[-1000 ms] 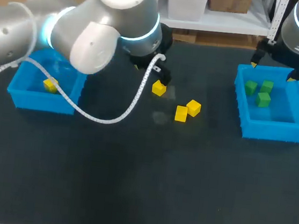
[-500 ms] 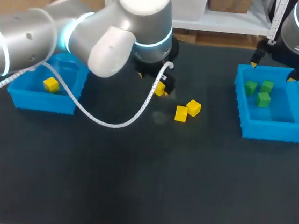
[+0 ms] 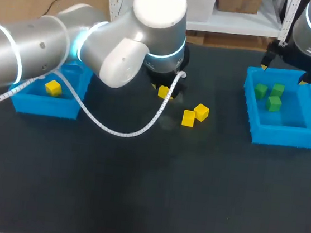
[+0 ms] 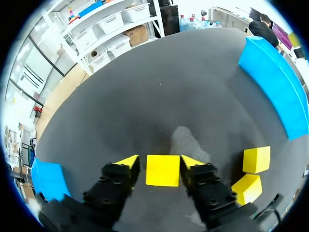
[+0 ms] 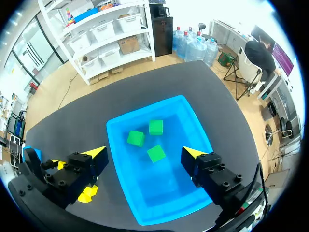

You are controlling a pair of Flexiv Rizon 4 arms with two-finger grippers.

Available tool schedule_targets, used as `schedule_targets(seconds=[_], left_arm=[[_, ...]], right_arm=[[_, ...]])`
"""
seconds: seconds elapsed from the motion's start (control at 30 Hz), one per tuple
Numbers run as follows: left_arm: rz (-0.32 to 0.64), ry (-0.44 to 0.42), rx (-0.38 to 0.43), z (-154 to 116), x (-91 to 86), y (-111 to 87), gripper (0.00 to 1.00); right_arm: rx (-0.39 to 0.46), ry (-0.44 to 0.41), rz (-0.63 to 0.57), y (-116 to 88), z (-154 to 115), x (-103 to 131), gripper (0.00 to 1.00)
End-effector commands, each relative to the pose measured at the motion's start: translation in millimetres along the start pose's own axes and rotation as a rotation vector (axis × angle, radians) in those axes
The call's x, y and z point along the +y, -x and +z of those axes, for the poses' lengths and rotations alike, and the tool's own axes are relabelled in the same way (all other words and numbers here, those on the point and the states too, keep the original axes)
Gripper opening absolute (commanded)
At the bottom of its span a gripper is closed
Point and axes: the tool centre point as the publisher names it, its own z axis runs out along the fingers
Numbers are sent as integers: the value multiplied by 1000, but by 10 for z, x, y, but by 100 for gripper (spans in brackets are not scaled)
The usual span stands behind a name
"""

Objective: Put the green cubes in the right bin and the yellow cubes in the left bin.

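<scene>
My left gripper (image 3: 165, 89) (image 4: 159, 163) is down at the table's middle, its two yellow tips closing in on either side of a yellow cube (image 3: 163, 92) (image 4: 162, 170) that rests on the mat. Two more yellow cubes (image 3: 188, 118) (image 3: 201, 111) lie just to the right, beside the gripper (image 4: 256, 159) (image 4: 246, 188). The left blue bin (image 3: 44, 107) holds one yellow cube (image 3: 53, 88). The right blue bin (image 3: 285, 137) (image 5: 114, 141) holds three green cubes (image 3: 260, 91) (image 3: 278, 89) (image 3: 274, 103). My right gripper (image 3: 284, 70) (image 5: 144, 154) hovers open over that bin's far side.
The left arm's white cable (image 3: 114, 130) loops over the mat in front of the left bin. The dark mat (image 3: 146, 194) stretches toward the near edge. Both bins (image 4: 46, 179) show at the sides ahead of the left gripper (image 4: 277, 92).
My left arm lowered over the yellow cube, and its fingers began closing in from wide open toward the cube's sides. The right arm has not moved.
</scene>
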Motion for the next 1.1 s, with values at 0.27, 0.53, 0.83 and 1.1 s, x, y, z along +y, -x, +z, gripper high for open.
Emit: schedule_targets(seconds=[0.27, 0.53, 0.83, 1.1], left_arm=[[-5, -3, -122, -479, 208, -104, 0], [-72, 130, -271, -1205, 911, -297, 0], [-269, 262, -281, -1634, 1820, -807, 0], [-356, 380, -167, -1487, 2230, -1275, 0]], right_arm=[[-7, 1, 2, -20, -7, -12, 100], [-7, 1, 2, -20, -7, -12, 100], [-7, 1, 2, -20, -7, -12, 100], [-7, 1, 2, -20, -7, -12, 100]])
